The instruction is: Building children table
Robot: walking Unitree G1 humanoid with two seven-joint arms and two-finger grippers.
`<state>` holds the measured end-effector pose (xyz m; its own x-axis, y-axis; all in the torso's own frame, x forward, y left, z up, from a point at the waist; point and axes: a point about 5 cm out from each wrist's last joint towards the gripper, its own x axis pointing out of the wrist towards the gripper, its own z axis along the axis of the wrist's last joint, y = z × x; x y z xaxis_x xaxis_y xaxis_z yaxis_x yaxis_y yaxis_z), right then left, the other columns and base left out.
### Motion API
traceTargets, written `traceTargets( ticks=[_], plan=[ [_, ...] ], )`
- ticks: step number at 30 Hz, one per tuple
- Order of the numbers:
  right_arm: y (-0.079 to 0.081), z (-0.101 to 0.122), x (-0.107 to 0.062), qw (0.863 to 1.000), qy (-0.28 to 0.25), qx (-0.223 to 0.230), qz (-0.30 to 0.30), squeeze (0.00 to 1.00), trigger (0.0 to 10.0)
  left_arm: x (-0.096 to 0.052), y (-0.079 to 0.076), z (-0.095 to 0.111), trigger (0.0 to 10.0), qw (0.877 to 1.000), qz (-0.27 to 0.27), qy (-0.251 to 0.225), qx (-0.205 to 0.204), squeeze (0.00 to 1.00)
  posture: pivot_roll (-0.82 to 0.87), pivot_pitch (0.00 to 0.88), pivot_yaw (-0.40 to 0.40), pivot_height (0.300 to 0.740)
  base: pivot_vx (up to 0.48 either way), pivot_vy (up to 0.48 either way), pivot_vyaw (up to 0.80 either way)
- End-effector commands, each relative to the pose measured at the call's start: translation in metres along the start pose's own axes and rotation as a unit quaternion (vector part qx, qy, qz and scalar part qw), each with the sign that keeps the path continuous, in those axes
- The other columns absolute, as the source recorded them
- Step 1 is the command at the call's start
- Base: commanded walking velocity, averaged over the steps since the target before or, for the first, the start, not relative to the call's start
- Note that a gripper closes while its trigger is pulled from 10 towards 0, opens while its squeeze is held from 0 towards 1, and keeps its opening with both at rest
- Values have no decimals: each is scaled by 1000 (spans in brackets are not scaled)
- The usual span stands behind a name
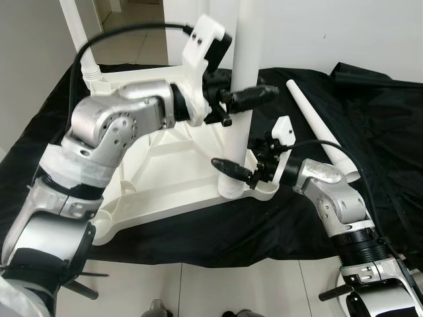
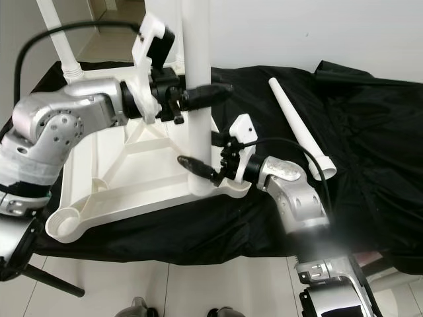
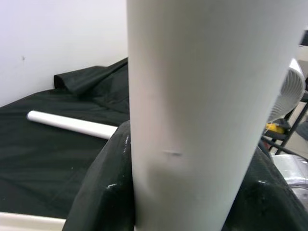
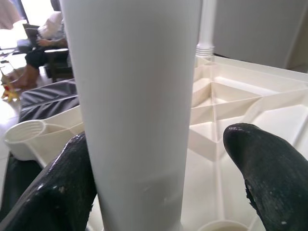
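Both grippers [image 1: 239, 99] [image 1: 239, 170] on upright leg [image 1: 243, 79]

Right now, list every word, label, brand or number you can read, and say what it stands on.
None can be read. The white plastic tabletop, the upright white leg, the loose white tapered leg, the black cloth and both grippers, left and right, bear no legible text.

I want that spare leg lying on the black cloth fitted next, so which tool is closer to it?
Right. The right tool sits low on the upright leg, beside the loose leg; the left tool grips that upright leg higher, farther away.
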<state>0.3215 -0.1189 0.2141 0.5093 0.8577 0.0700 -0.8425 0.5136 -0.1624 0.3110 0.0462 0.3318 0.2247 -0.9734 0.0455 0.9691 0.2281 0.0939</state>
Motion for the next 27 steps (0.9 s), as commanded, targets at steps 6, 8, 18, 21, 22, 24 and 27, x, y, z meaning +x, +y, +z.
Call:
traceTargets(
  ticks=[6,8,18,21,22,24,27],
  plan=[
    [-18,8,9,995,-27,-12,-94,0,10000,10,18,25,10000,999,16,-38,-20,0,-37,63,-1,740,0,0,0],
    [-21,9,12,993,-30,-13,-117,0,10000,13,21,27,10000,998,35,-49,-24,0,-39,61,0,740,0,0,0],
    [-22,9,27,977,-47,-10,-206,0,10000,20,37,36,10000,986,136,-97,-27,0,-40,62,-6,740,0,0,0],
    [-19,11,32,970,-48,-25,-236,0,10000,24,45,38,10000,976,174,-116,-56,0,-45,67,-9,740,0,0,0],
    [-19,11,32,970,-48,-25,-236,0,10000,24,45,38,10000,976,174,-116,-56,0,-45,67,-9,740,0,0,0],
    [-19,12,34,965,-42,-39,-256,0,10000,26,47,39,10000,972,190,-123,-62,0,-47,68,-9,740,0,0,0],
    [-19,11,36,957,-37,-45,-284,0,10000,31,48,41,10000,969,207,-128,-44,0,-47,69,-9,740,0,0,0]
  ],
)
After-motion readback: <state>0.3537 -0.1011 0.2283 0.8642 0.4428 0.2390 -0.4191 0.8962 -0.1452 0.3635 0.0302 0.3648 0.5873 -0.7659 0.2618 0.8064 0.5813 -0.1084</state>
